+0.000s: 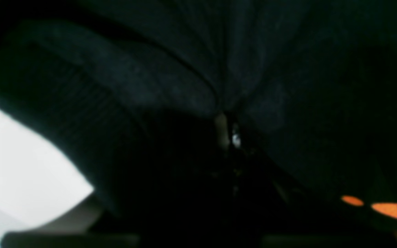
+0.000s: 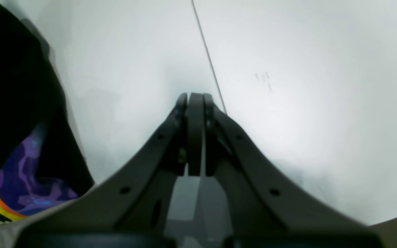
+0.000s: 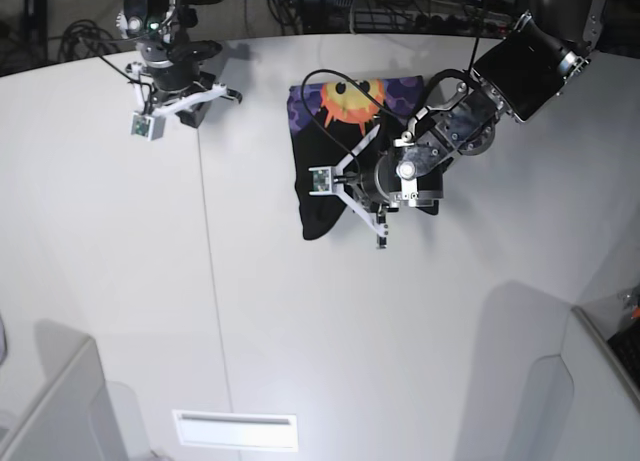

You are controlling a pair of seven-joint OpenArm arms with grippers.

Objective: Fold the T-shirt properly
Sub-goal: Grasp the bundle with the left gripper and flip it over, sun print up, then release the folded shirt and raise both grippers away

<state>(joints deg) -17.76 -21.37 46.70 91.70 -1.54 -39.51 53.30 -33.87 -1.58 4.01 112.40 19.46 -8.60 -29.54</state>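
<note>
On the white table (image 3: 120, 281), the black cloth T-shirt (image 3: 320, 196) lies partly folded with its sun print exposed; the left gripper (image 3: 380, 236) pinches its fabric for a further fold, while the right gripper (image 2: 195, 98) is clenched and empty.

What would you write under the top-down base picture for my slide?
Left pincer pinches the black sun-print T-shirt while the shut right pincer waits.

A broad white table (image 3: 120, 281) fills the room's middle, a thin seam (image 3: 208, 281) running down it; bright light glares near its front edge; dark cables (image 3: 400, 6) tangle behind it; pale grey panels (image 3: 60, 411) stand at the near corners.
</note>
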